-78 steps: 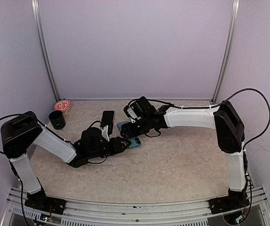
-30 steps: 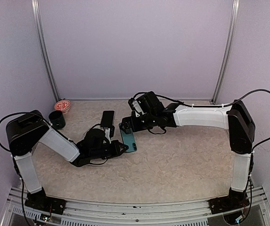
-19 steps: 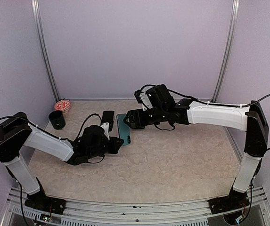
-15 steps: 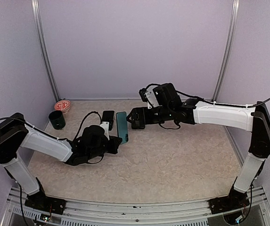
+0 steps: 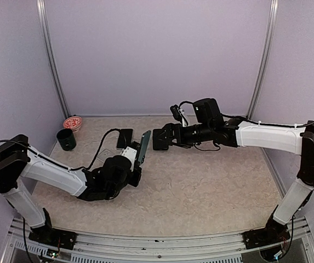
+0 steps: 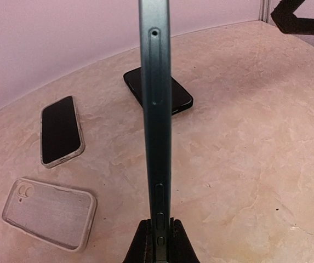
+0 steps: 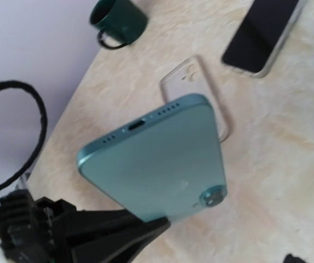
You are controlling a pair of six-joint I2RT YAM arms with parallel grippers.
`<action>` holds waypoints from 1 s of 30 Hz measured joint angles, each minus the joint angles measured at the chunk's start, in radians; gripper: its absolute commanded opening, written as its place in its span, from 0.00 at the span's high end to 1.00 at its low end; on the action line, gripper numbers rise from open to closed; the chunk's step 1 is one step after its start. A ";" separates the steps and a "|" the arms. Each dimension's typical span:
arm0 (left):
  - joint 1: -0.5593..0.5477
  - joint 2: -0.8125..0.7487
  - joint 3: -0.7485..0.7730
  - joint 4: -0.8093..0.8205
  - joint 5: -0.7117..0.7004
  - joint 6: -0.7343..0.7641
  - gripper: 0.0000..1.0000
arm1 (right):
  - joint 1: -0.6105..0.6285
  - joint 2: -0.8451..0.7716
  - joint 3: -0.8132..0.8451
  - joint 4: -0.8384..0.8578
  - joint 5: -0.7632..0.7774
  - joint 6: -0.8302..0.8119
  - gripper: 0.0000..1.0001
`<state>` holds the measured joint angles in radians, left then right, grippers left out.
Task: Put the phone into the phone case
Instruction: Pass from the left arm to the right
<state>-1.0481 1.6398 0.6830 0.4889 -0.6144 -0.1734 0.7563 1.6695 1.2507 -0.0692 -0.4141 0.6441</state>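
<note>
The teal phone (image 6: pixel 155 109) stands on edge above the table, and my left gripper (image 6: pixel 158 233) is shut on its lower end, one finger on each face. From above, the phone (image 5: pixel 143 145) tilts up from the left gripper (image 5: pixel 137 163). The right wrist view shows its teal back and camera (image 7: pixel 162 164). An empty clear phone case (image 6: pixel 50 212) lies flat to the left of the phone, also seen in the right wrist view (image 7: pixel 195 93). My right gripper (image 5: pixel 158 138) hovers open just right of the phone's top, apart from it.
A black phone in a clear case (image 6: pixel 61 130) and a bare black phone (image 6: pixel 159 90) lie beyond the held phone. A dark green mug (image 5: pixel 66 139) and a red-and-white dish (image 5: pixel 73 123) sit at the far left. Purple walls enclose the table.
The left gripper has lifted the teal phone from lying flat to standing on edge. The right gripper has drawn back to the right, away from the phone.
</note>
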 measured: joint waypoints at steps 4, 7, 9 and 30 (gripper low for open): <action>-0.040 0.002 0.010 0.008 -0.100 0.082 1.00 | 0.000 0.000 -0.011 0.015 -0.045 0.012 0.00; -0.077 0.008 0.012 0.027 -0.175 0.154 1.00 | 0.000 0.000 -0.020 0.031 -0.082 0.029 0.01; -0.100 0.021 0.013 0.049 -0.220 0.202 1.00 | 0.000 0.000 -0.027 0.042 -0.102 0.043 0.01; -0.198 0.156 0.013 0.252 -0.443 0.517 1.00 | -0.006 0.050 -0.078 0.187 -0.239 0.218 0.10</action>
<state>-1.2461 1.7958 0.6960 0.7410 -1.0573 0.3439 0.7498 1.7195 1.1728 0.1177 -0.6529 0.8623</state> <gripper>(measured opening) 0.055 0.918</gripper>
